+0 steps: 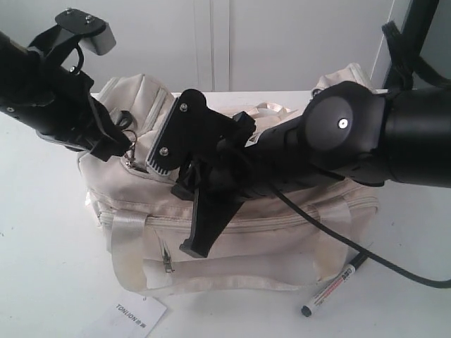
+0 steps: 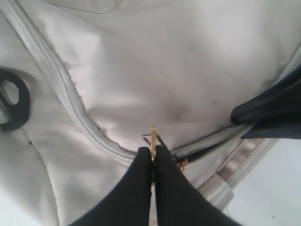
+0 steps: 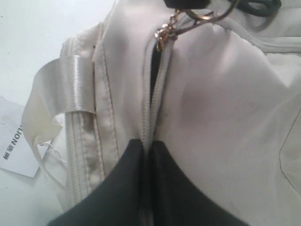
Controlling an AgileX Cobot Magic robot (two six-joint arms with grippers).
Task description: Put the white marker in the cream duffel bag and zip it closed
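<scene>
The cream duffel bag (image 1: 275,225) sits in the middle of the table, its curved top zipper (image 2: 61,84) nearly closed. A short dark gap (image 3: 153,70) remains in it. My left gripper (image 1: 125,144) is at the bag's upper left end, shut on the gold zipper pull (image 2: 153,136). My right gripper (image 1: 177,186) reaches across the bag top and is shut on the zipper seam (image 3: 149,132), a little way from the pull (image 3: 164,33). The white marker (image 1: 335,285) with its black cap lies on the table in front of the bag's right end, outside the bag.
A white paper tag (image 1: 130,317) lies on the table in front of the bag. A satin strap handle (image 3: 75,84) hangs down the bag's front side. A black D-ring (image 2: 11,103) sits on the bag's end. The right arm's cable (image 1: 366,257) trails over the marker's far end.
</scene>
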